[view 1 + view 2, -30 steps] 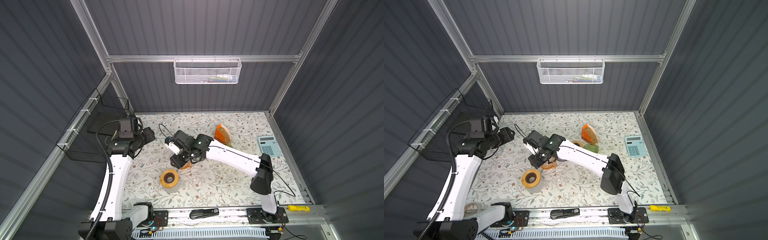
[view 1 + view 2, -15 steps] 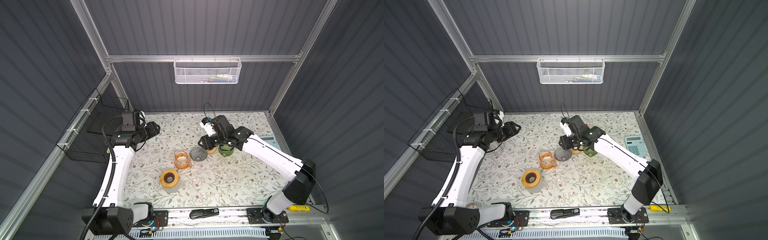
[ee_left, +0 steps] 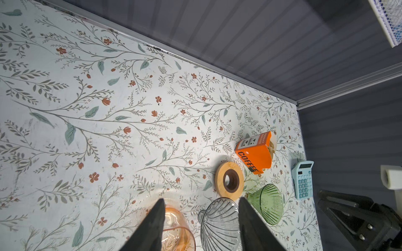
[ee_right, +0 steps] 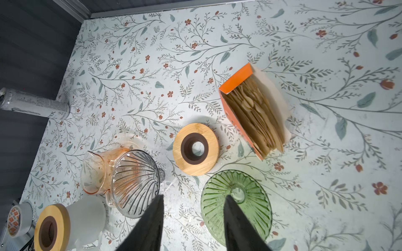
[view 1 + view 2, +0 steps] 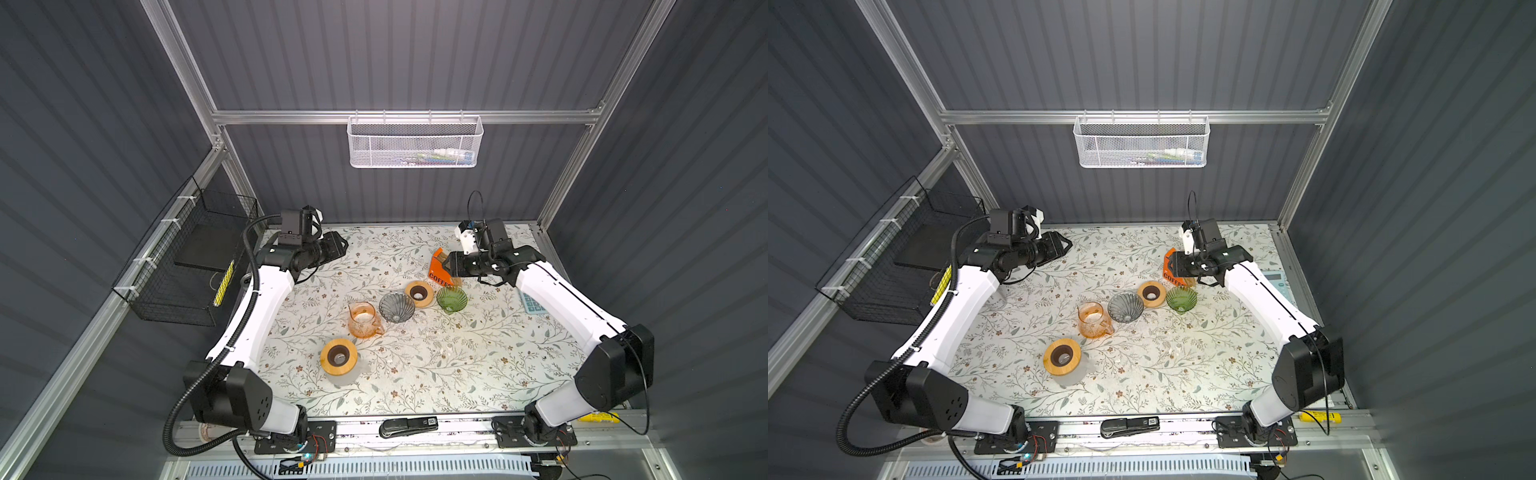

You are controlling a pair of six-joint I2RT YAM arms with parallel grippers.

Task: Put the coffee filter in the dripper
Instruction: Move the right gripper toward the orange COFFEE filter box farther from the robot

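The coffee filters [image 4: 254, 113] are brown papers standing in an open orange box [image 5: 438, 270] [image 5: 1170, 271] [image 3: 255, 152] at the back right. A grey glass dripper [image 5: 397, 306] [image 5: 1125, 306] [image 3: 219, 223] [image 4: 134, 182] rests mid-table, and a green glass dripper [image 5: 451, 299] [image 5: 1181, 299] [image 3: 267, 204] [image 4: 250, 184] lies to its right. My right gripper [image 5: 451, 265] [image 5: 1177, 264] [image 4: 194, 196] hovers beside the box, open and empty. Far to the back left, my left gripper [image 5: 338, 245] [image 5: 1061, 244] [image 3: 201, 198] is raised, also open and empty.
An orange glass carafe [image 5: 363, 320] [image 4: 95, 173] touches the grey dripper. A wooden ring [image 5: 419, 293] [image 4: 195, 148] lies between the drippers; a frosted cup with a wooden ring [image 5: 338, 357] stands nearer the front. A calculator [image 5: 534, 303] sits right, a can [image 4: 32, 104] left, a stapler [image 5: 409, 426] on the front rail.
My right arm has swung from the carafe at centre-left back to the right, ending at the filter box. The grey dripper now shows beside the carafe. The left arm reached further back.
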